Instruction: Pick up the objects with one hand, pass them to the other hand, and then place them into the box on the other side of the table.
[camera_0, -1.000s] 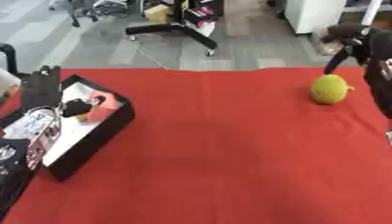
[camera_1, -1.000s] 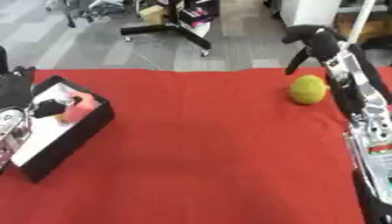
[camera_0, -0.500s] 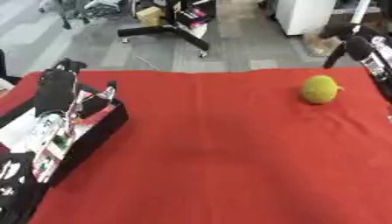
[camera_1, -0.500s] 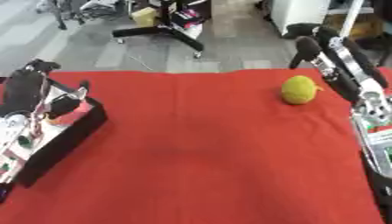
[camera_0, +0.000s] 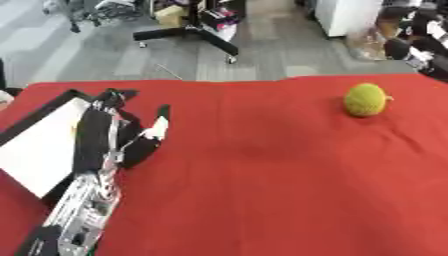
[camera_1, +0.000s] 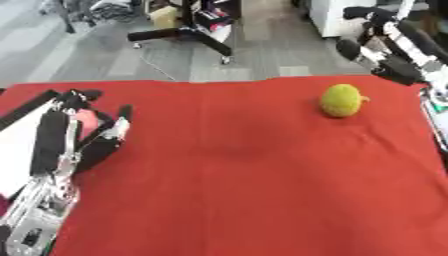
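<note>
Quick count of what's on the red tabletop (camera_0: 262, 190)

One yellow-green fruit (camera_0: 365, 100), one box (camera_0: 39, 145) (white inside, black rim), and two robot hands: left hand (camera_0: 109, 135), right hand (camera_1: 385, 47).

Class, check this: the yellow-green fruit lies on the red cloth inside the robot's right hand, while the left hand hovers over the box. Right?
Not quite. The yellow-green fruit lies on the red cloth apart from the right hand, untouched, as the right eye view shows. The left hand is over the box.

A round yellow-green fruit (camera_0: 366, 100) sits upper right on red cloth; the white-floored box (camera_0: 39, 145) lies at left edge.
</note>
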